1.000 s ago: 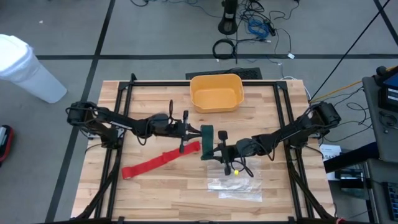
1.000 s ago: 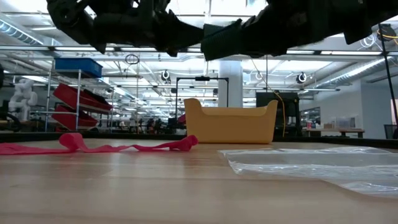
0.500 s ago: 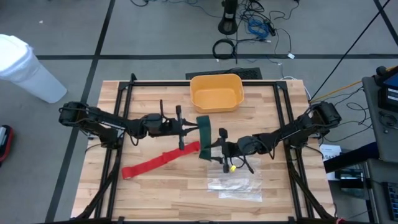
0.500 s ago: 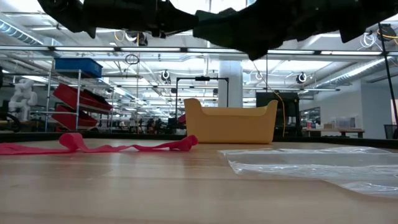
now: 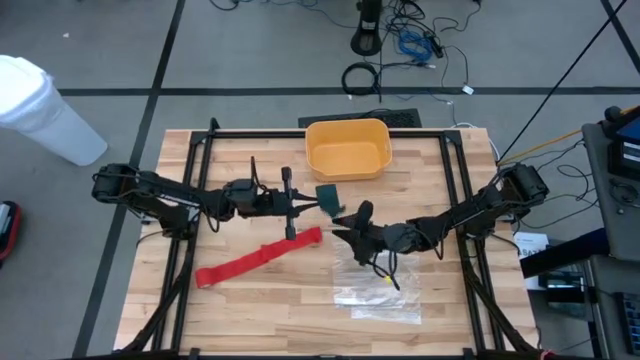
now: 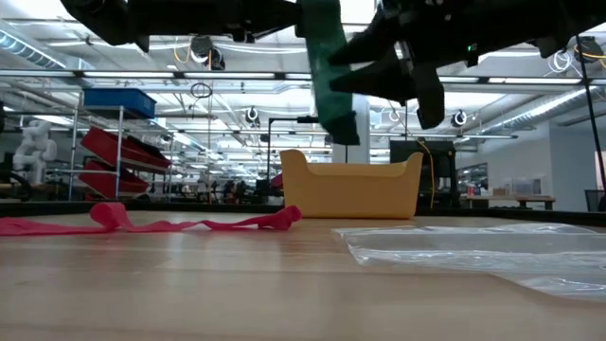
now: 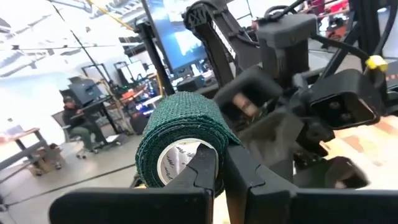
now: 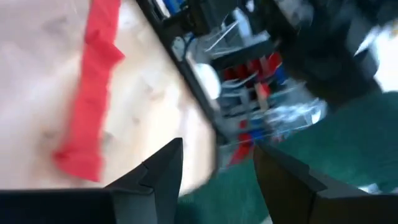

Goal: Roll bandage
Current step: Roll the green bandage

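Holding a dark green roll (image 5: 329,197) above the surface (image 5: 250,300), your left hand (image 5: 312,204) is clamped on it. Your right hand (image 5: 347,228) sits just beside, fingers spread, gripping nothing. Red bandage (image 5: 258,257) lies flat and unrolled on the surface, below both hands, its near end under the left hand. Clear plastic bag (image 5: 378,299) lies under the right arm; yellow bin (image 5: 347,148) sits beyond.
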`<move>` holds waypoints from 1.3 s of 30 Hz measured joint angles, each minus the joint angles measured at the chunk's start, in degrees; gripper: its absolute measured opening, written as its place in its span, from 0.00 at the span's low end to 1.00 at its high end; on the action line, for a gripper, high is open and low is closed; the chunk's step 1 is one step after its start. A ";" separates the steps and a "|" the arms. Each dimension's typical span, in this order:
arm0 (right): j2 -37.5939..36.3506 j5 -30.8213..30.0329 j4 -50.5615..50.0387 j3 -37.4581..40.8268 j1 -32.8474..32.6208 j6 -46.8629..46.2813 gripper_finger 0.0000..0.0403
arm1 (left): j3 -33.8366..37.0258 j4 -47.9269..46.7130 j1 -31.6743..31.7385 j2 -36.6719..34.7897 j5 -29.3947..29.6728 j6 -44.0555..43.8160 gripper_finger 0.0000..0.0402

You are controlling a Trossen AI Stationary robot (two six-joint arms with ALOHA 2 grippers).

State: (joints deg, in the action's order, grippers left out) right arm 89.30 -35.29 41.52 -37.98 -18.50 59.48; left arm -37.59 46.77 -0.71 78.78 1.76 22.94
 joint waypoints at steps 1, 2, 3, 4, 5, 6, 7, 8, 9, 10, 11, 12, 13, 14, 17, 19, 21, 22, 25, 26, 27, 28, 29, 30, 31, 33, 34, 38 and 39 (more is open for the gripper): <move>0.00 -1.46 1.28 -0.02 -0.55 3.13 0.45 | -0.26 -0.01 0.00 0.00 -0.08 0.04 0.03; 0.00 -3.42 2.57 -0.02 -1.19 5.58 0.45 | -0.52 0.00 0.00 0.00 -0.11 0.04 0.03; 0.00 -5.56 3.99 0.00 -1.87 6.95 0.45 | -0.62 0.02 0.00 0.00 -0.12 0.14 0.03; 0.00 -7.84 5.80 0.00 -2.75 7.17 0.45 | -0.63 0.01 0.00 0.00 -0.14 0.37 0.03; 0.00 -10.37 7.68 0.00 -3.67 6.08 0.45 | -0.63 -0.03 0.00 0.00 -0.16 0.47 0.03; 0.00 -12.75 9.25 0.00 -4.51 3.91 0.45 | -0.63 0.00 0.00 0.00 -0.18 0.55 0.03; 0.00 -14.74 10.22 0.00 -5.09 1.15 0.45 | -0.63 0.09 0.00 0.00 -0.20 0.85 0.03; 0.00 -16.73 10.80 0.00 -5.44 -2.10 0.45 | -0.63 0.21 0.00 0.00 -0.20 1.36 0.03; 0.00 -19.24 10.98 0.00 -5.55 -6.39 0.45 | -0.63 0.19 0.00 0.00 -0.20 1.48 0.03; 0.00 -21.51 10.62 0.00 -5.50 -11.53 0.45 | -0.63 0.17 0.00 0.00 -0.20 1.49 0.03; -0.02 -21.66 9.64 0.15 -5.20 -16.99 0.45 | -0.63 0.13 -0.02 0.00 -0.20 1.48 0.03; -0.04 -20.15 8.19 0.55 -4.84 -22.67 0.45 | -0.65 -0.02 -0.02 0.00 -0.20 1.45 0.03; -0.04 -17.21 5.93 0.94 -4.34 -28.26 0.45 | -0.65 -0.09 -0.02 0.00 -0.20 1.39 0.03; 0.06 -13.17 3.63 1.13 -3.67 -33.48 0.45 | -0.65 -0.22 -0.06 0.00 -0.20 1.31 0.03; 0.07 -4.52 -1.18 1.31 -1.68 -43.99 0.45 | -0.65 -0.65 -0.30 0.00 -0.30 0.25 0.03; 0.07 -1.62 -3.34 1.31 -0.56 -47.25 0.45 | -0.65 -1.45 -0.32 0.00 -1.96 0.00 0.03; 0.07 2.08 -3.24 1.31 0.56 -49.71 0.45 | -0.65 -1.82 -0.32 0.00 -3.97 -0.08 0.03; 0.05 4.10 -3.11 1.31 1.09 -50.99 0.45 | -0.65 -1.80 -0.32 0.00 -4.76 -0.09 0.03; 0.05 11.27 -2.87 1.31 3.12 -54.31 0.45 | -0.65 -1.82 -0.35 0.00 -5.12 -0.10 0.03; 0.07 13.88 -2.68 1.31 3.87 -55.59 0.45 | -0.65 -1.83 -0.32 0.00 -5.12 -0.11 0.03; 0.04 16.32 -2.74 1.31 4.57 -56.86 0.45 | -0.65 -1.82 -0.32 0.00 -5.12 -0.11 0.03; 0.04 18.45 -2.96 1.31 5.21 -57.99 0.44 | -0.65 -1.82 -0.32 0.00 -5.12 -0.13 0.03; 0.04 19.93 -3.26 1.31 5.77 -59.10 0.43 | -0.65 -1.82 -0.32 0.00 -5.12 -0.13 0.03; 0.04 20.65 -3.41 1.31 6.24 -59.95 0.41 | -0.65 -1.82 -0.33 0.00 -5.12 -0.13 0.03; 0.08 20.76 -3.57 1.31 6.54 -60.62 0.38 | -0.65 -1.80 -0.48 0.00 -5.21 -0.15 0.03; 0.50 20.68 -3.56 1.31 6.90 -61.08 0.30 | -0.65 -1.63 -0.56 0.00 -6.16 -0.23 0.03; 0.79 20.68 -3.74 1.31 6.95 -61.17 0.26 | -0.65 -1.29 -0.64 0.02 -6.44 -0.72 0.03; 2.58 20.71 -3.11 1.31 6.93 -60.65 0.05 | -0.67 -0.38 -0.89 0.02 -7.45 -3.07 0.03; 2.98 20.65 -3.24 1.30 6.90 -60.25 0.03 | -0.67 -0.36 -0.92 0.04 -7.68 -3.17 0.03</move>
State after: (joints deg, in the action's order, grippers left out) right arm 92.28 -14.64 38.28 -36.68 -11.61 -0.77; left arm -38.26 46.41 -1.63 78.83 -5.91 19.77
